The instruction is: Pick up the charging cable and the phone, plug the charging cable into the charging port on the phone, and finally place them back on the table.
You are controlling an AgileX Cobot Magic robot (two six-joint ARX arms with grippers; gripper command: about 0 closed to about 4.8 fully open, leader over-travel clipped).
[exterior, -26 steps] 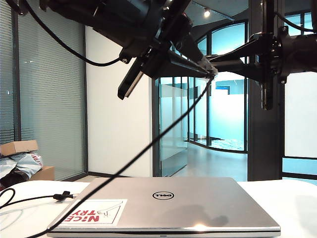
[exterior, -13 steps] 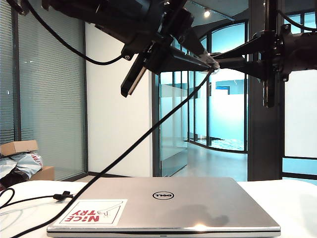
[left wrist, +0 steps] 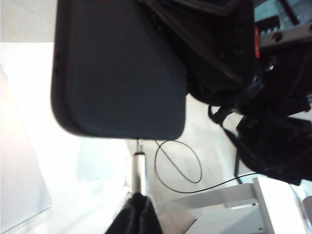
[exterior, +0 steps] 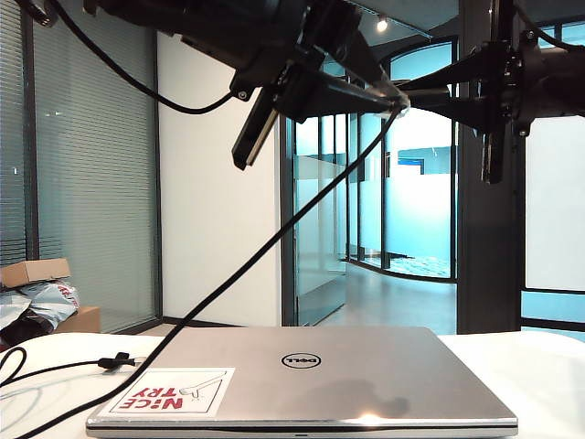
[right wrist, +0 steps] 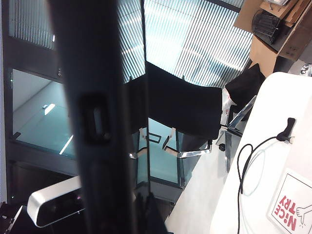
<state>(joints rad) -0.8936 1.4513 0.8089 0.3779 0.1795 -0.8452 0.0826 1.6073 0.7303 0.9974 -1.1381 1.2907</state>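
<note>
Low exterior camera at table (exterior: 548, 366) level facing forward, wrist cameras close behind the raised phone (left wrist: 117, 73), both catching the table

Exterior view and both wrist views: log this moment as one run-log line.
left gripper: shut on charging cable plug end at phone's edge, raised | right gripper: shut on phone | cable hangs to table | laptop closed

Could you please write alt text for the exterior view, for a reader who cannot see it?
High above a closed silver laptop on a white table, the right gripper holds a black phone while the left gripper meets it, shut on the plug end of a black charging cable. The cable slopes down to the table's left side.
</note>
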